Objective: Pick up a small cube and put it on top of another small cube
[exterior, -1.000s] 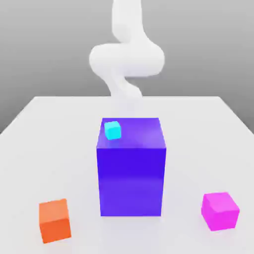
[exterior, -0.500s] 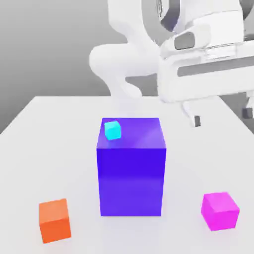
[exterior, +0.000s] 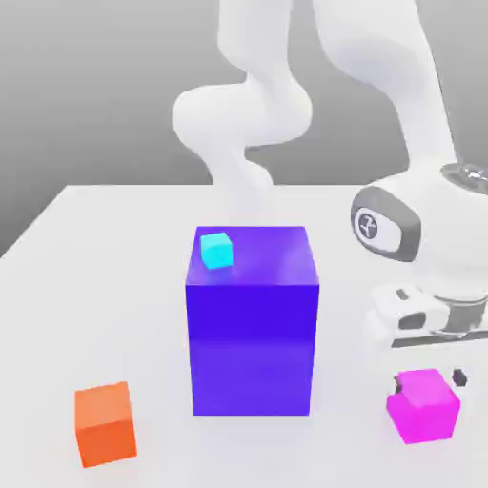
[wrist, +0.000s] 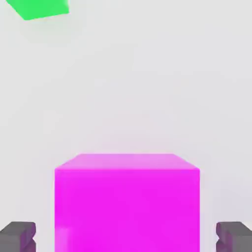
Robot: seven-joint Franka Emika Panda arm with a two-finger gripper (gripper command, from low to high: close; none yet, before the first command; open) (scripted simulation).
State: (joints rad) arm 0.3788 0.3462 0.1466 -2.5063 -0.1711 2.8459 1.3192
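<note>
White table [exterior: 114, 286] carrying 4 things: big blue-violet block [exterior: 252, 334], orange cube [exterior: 105, 425], magenta cube [exterior: 424, 410], green object [wrist: 42, 7]

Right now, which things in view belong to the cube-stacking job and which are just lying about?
In the job:
- glossy magenta cube
- open pincer, fingers either side of it

Lying about, though one small piece may be the base; I can't tell which:
- orange cube
- tiny cyan cube
- partly visible green block
- big blue-violet block

Tool [exterior: 428, 382] lowered from above the table to the magenta cube [exterior: 422, 406], fingertips [exterior: 459, 377] now beside it
</note>
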